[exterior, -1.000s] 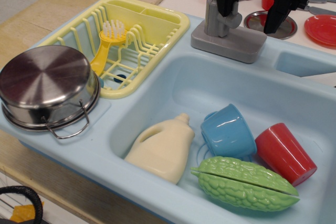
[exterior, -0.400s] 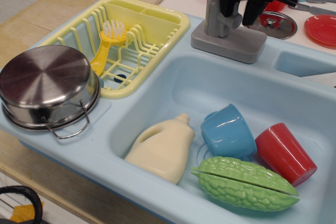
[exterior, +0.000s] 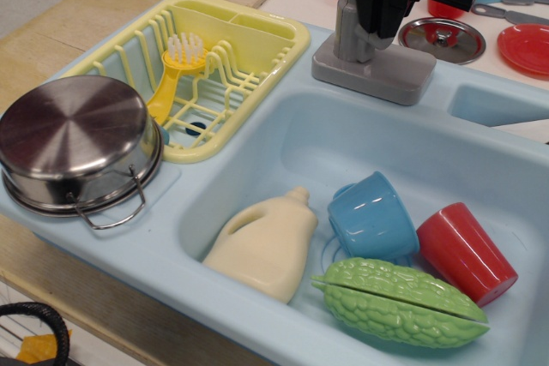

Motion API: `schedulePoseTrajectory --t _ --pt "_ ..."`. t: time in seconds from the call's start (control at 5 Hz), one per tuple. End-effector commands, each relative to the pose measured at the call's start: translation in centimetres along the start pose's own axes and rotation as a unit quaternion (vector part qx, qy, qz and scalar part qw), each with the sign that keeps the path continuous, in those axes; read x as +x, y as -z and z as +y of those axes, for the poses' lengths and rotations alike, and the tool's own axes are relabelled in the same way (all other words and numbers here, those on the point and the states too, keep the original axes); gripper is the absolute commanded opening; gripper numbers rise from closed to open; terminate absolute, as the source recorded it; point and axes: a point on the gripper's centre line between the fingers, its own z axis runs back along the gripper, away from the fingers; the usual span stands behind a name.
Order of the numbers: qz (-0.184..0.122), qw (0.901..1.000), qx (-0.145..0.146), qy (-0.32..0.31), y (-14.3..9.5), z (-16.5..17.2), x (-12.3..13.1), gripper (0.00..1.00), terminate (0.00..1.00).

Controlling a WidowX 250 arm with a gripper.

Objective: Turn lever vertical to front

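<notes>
The black hand (exterior: 383, 15) is closed right by the grey lever (exterior: 351, 25), which rises from its flat base (exterior: 373, 73) on the back rim of the blue sink (exterior: 257, 139), just right of the yellow dish rack (exterior: 257, 57)

Single close view from the front, angled down over the sink (exterior: 257, 109), toward the lever (exterior: 347, 27).
</notes>
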Motion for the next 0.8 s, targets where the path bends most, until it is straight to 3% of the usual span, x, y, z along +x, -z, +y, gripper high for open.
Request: schedulePoseTrajectory --t 0.0,0.2,0.6 --pt "-0.001 0.999 -0.01 -0.043 -0.4 0.5 -3.4 0.0 0.0" --pt "-0.006 0.9985 -0.014 -0.052 -0.2 1.0 -4.9 0.0 0.0" --pt "0.039 0.9958 -0.039 -0.074 0.7 1.5 -5.9 0.0 0.0"
